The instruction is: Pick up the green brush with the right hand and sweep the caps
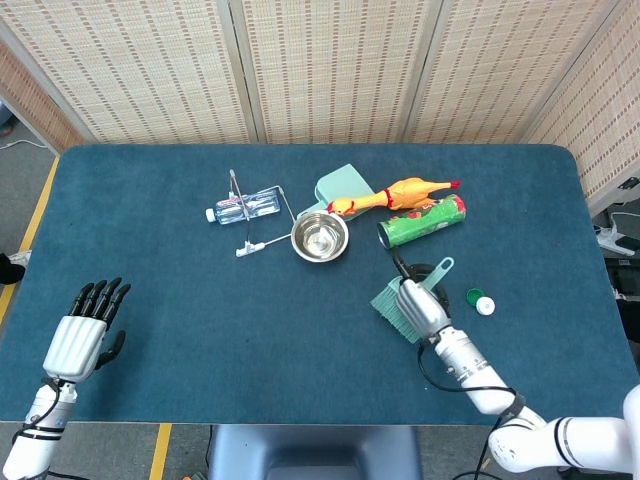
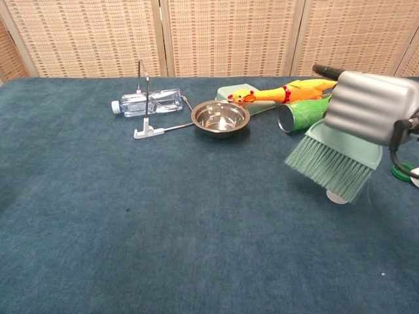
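My right hand [image 1: 422, 307] grips the green brush [image 1: 395, 298] and holds it tilted, with the handle [image 1: 441, 269] pointing to the back right. In the chest view the right hand [image 2: 370, 106] holds the brush [image 2: 330, 163] just above the table. A white cap [image 2: 336, 197] peeks out under the bristle tips; in the head view my hand hides it. A green cap [image 1: 473, 296] and a second white cap [image 1: 486, 306] lie together to the right of the hand. My left hand [image 1: 78, 342] rests open at the near left corner.
At the back middle are a plastic bottle [image 1: 243, 205], a white wire tool [image 1: 251, 247], a steel bowl [image 1: 320, 237], a pale green dustpan [image 1: 345, 184], a rubber chicken [image 1: 395, 194] and a green can [image 1: 422, 222] lying on its side, just behind the brush.
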Robot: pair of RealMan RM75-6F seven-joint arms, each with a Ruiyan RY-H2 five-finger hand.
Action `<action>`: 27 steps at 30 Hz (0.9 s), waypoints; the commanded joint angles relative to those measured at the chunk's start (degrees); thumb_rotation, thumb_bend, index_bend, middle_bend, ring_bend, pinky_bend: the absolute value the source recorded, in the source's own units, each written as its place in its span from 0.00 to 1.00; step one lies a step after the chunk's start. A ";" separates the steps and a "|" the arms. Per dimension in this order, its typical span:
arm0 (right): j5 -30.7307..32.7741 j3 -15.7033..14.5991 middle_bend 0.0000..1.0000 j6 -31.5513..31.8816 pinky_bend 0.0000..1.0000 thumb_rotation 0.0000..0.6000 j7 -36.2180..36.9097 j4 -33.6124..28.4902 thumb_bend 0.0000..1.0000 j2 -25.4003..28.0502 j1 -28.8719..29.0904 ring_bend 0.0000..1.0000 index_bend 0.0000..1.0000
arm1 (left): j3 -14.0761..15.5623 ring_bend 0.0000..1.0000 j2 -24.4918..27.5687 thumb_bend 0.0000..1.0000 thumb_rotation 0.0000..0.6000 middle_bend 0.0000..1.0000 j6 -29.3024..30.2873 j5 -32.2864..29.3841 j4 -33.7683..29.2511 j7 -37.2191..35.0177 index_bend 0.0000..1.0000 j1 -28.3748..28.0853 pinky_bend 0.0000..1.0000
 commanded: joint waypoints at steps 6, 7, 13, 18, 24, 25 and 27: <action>1.53 -1.09 0.78 -0.68 0.05 1.00 -3.46 3.55 0.38 -3.30 0.10 0.49 0.89 | 0.25 0.00 0.71 0.46 1.00 0.00 0.10 0.18 0.16 -1.13 0.00 0.20 0.08; 1.71 -1.30 0.78 -0.66 0.05 1.00 -3.76 4.07 0.38 -3.37 -0.02 0.49 0.89 | 0.29 0.00 0.74 0.46 1.00 0.00 0.18 0.29 0.15 -1.15 0.00 0.22 0.08; 3.60 -2.10 0.78 -1.00 0.05 1.00 -4.13 6.47 0.38 -3.27 -0.83 0.49 0.89 | 0.38 0.00 0.82 0.46 1.00 0.00 -0.33 0.18 0.11 -0.97 0.00 0.10 0.08; 3.75 -2.58 0.78 -0.47 0.05 1.00 -4.02 8.22 0.38 -3.13 -1.41 0.49 0.89 | 0.48 0.00 0.92 0.46 1.00 0.00 -0.40 0.21 -0.05 -0.66 0.00 0.13 0.08; 4.57 -3.03 0.78 0.67 0.05 1.00 -4.44 9.26 0.38 -1.38 -2.39 0.49 0.89 | 0.40 0.00 -0.10 0.46 1.00 0.00 -0.78 0.10 0.47 0.22 0.00 -0.08 0.08; 5.07 -3.15 0.78 0.80 0.05 1.00 -4.46 9.54 0.38 -0.91 -2.70 0.49 0.89 | 0.38 0.00 -0.33 0.46 1.00 0.00 -0.87 0.07 0.68 0.35 0.00 -0.14 0.08; 5.91 -3.32 0.78 0.87 0.05 1.00 -4.18 10.15 0.38 -0.27 -3.25 0.49 0.89 | 0.40 0.00 -0.55 0.46 1.00 0.00 -1.06 0.05 0.88 0.50 0.00 -0.24 0.08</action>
